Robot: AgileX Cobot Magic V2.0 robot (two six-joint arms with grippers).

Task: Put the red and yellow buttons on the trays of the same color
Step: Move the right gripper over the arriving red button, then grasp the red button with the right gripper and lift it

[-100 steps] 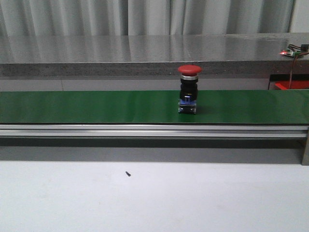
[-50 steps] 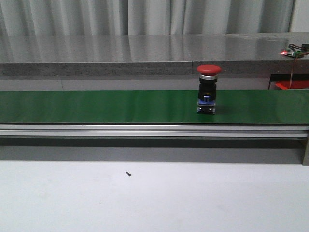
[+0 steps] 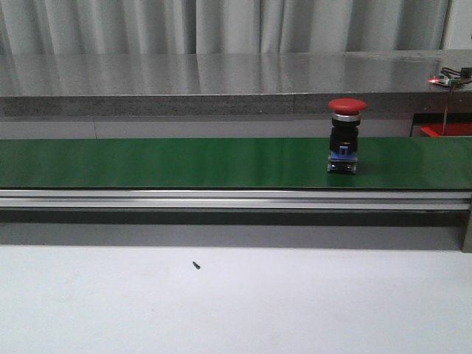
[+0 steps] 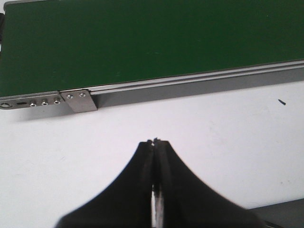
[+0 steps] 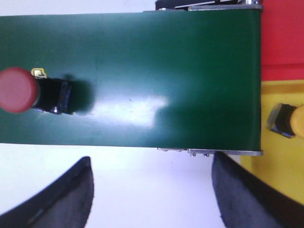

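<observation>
The red button (image 5: 18,90) is standing on the green belt (image 5: 142,71) ahead of the wide-apart right gripper (image 5: 152,190); the left gripper (image 4: 155,142) is pressed together.

The left gripper (image 4: 155,142) hangs over the white table (image 4: 228,142), its two dark fingers (image 4: 137,190) pressed together with nothing between them. Beyond it runs the green belt (image 4: 142,42) with its metal rail (image 4: 199,85). A small dark speck (image 4: 282,101) lies on the table near the rail.
</observation>
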